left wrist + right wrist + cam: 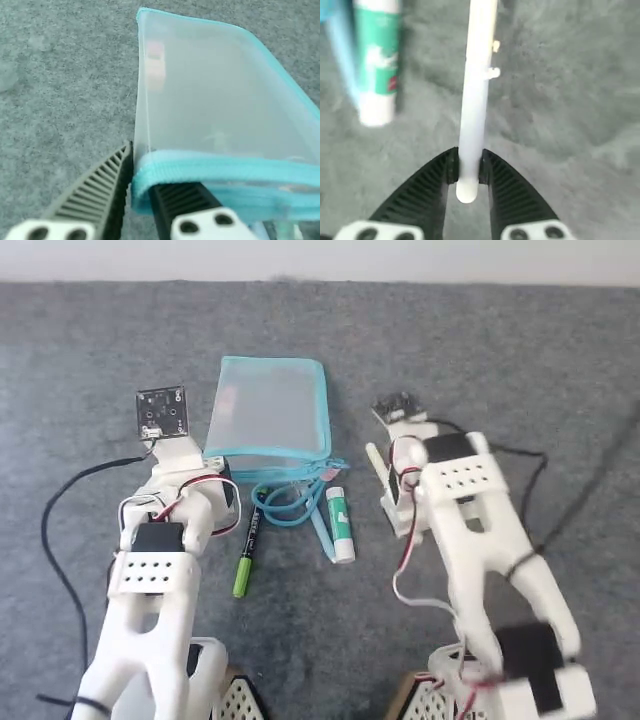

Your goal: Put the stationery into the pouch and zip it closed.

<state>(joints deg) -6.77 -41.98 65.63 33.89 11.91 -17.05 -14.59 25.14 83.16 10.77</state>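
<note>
Left claw gripping pouch, right claw gripping pen, grey felt, pale wall

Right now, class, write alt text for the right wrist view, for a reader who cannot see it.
The right tool is closed on one end of a slim white pen, which points away from the camera over a grey surface. Beside it lies a green-and-white glue stick, next to a light blue pen.

The white plastic arm at lower left and its twin at lower right carry perforated plates, red, white and black cables, and black ribbed fingers.
</note>
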